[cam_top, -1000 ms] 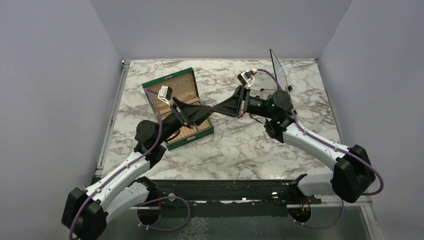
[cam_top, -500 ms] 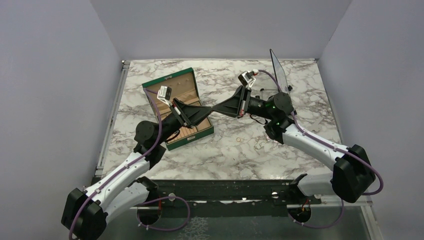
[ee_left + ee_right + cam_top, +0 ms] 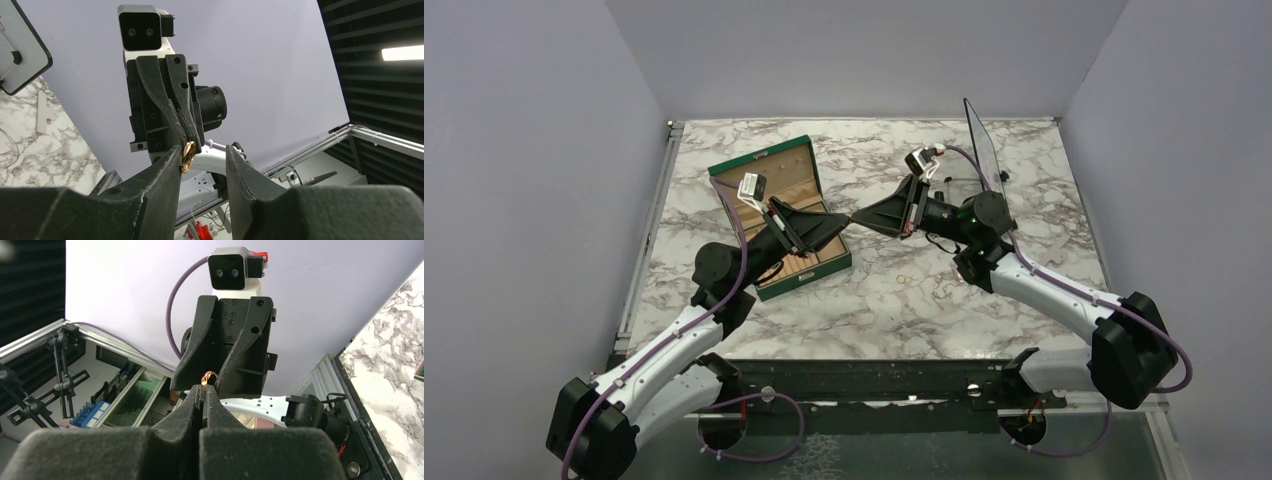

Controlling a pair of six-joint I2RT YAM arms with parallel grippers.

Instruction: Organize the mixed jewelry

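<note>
Since the gold ring [image 3: 209,377] is tiny, stiff and slick, we would grip across its rim — mid-air, the right gripper [image 3: 204,392] pinches it in closed jaws, the left gripper [image 3: 202,160] holding parted jaws around it.

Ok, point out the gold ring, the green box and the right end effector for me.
gold ring [image 3: 188,155]: left wrist view, on its band.
green box [image 3: 809,278]: top external view, on its near wall.
right end effector [image 3: 205,390]: right wrist view, where its shut fingertips meet.
</note>
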